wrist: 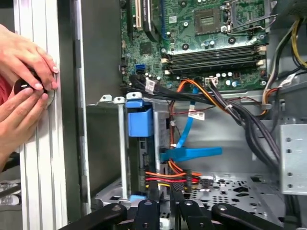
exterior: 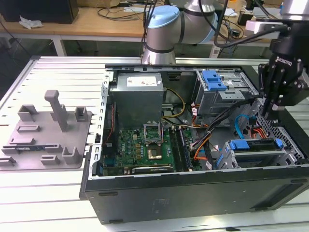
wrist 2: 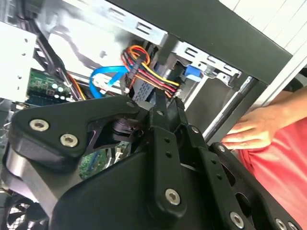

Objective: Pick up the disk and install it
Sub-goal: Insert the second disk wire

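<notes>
- Jaws part open, a small gap between the fingers, nothing between them in either wrist view; gripper (wrist: 165,194) hangs inside the open computer case (exterior: 193,198), tips just above the red, yellow and orange wire bundle (wrist: 168,176).
- In the exterior view the gripper (exterior: 268,110) sits over the case's corner at that view's right, above the lower drive cage.
- Disk (exterior: 256,151) already seated in that lower cage, against the case's near wall toward the exterior view's right; blue frame edge shows along its top. In the first wrist view its blue frame (wrist: 139,120) stands upright in the metal cage slot.
- Blue data cable (wrist: 189,153) loops beside the cage, close to the fingertips.
- Green motherboard (exterior: 145,147) lies on the case floor, mid-case; grey power supply box (exterior: 139,96) stands behind it.
- Grey fixture plate (exterior: 48,137) rests on the slatted table (exterior: 58,72), outside the case, at the exterior view's left.
- A person's hands (wrist: 24,81) rest on the table edge just outside the case wall.
</notes>
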`<act>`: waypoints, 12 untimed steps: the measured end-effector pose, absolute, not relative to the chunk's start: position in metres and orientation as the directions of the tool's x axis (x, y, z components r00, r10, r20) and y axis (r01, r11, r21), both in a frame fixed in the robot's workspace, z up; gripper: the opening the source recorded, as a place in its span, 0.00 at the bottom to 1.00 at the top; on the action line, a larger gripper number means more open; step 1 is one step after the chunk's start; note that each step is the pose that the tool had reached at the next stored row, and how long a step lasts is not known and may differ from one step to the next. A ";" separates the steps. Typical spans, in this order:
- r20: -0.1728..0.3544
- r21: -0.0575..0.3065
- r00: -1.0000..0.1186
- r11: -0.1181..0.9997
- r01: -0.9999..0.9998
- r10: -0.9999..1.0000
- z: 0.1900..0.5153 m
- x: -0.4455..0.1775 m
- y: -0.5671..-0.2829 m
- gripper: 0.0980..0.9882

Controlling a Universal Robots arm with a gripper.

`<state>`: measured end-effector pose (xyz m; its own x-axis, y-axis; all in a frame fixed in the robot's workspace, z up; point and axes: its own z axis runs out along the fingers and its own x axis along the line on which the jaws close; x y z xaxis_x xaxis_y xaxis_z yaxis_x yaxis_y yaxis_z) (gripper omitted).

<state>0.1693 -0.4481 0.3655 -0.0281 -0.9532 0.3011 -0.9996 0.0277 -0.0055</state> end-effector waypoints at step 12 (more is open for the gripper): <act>0.312 -0.019 -0.021 0.016 -1.000 -0.950 0.366 0.144 -0.444 0.16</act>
